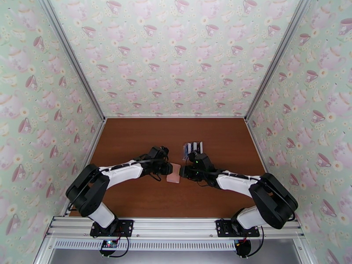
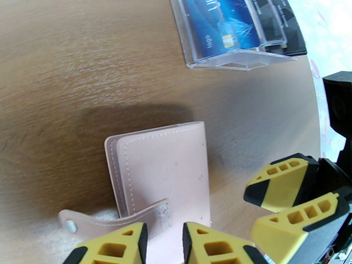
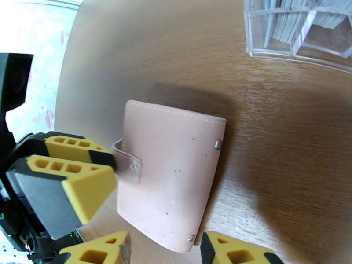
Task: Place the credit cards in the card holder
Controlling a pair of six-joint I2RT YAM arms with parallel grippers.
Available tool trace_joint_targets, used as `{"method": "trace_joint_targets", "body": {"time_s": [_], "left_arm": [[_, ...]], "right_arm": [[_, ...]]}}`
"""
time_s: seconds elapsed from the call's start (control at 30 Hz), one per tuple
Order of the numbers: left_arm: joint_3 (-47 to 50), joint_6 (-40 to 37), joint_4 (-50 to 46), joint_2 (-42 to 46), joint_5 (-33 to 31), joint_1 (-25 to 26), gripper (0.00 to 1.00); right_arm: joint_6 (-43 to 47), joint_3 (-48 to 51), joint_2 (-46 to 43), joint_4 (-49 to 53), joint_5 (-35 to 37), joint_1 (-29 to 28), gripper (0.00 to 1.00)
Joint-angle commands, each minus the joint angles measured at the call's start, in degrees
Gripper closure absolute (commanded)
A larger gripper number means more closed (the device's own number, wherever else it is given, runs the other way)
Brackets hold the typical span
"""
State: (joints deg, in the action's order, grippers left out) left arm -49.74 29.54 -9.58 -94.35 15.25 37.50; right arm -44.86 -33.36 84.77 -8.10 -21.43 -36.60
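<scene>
The pink card holder (image 1: 174, 178) lies closed on the worktop (image 1: 132, 141), snap tab (image 2: 114, 218) undone. The left fingers (image 2: 110, 247) stand parted at its 9 o'clock edge. The right fingers (image 3: 233, 254) stand parted at 3 o'clock, grasping nothing. The clear rack (image 1: 193, 148) of credit cards (image 2: 222, 27) sits at 1 o'clock.

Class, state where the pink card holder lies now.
In the top view, the card holder lies mid-table between the left pincer and right pincer, near the clear rack.

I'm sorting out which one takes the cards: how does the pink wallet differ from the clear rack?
The wallet is pink and opaque; the rack is clear plastic. The wallet lies flat and folded; the rack stands upright holding cards. Both rest on the table.
</scene>
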Motion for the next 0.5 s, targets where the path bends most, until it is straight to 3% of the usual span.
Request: {"method": "trace_joint_targets", "body": {"time_s": [0.0, 0.47], "left_arm": [[-0.71, -0.18, 1.05, -1.12, 0.94, -0.03, 0.72], [1.27, -0.28, 2.32, -2.06, 1.18, -1.17, 0.72]], "right_arm": [[-0.75, 0.84, 1.25, -1.99, -0.99, 0.31, 0.53], [-1.02, 0.65, 4.78, -5.40, -2.60, 0.60, 0.58]]}}
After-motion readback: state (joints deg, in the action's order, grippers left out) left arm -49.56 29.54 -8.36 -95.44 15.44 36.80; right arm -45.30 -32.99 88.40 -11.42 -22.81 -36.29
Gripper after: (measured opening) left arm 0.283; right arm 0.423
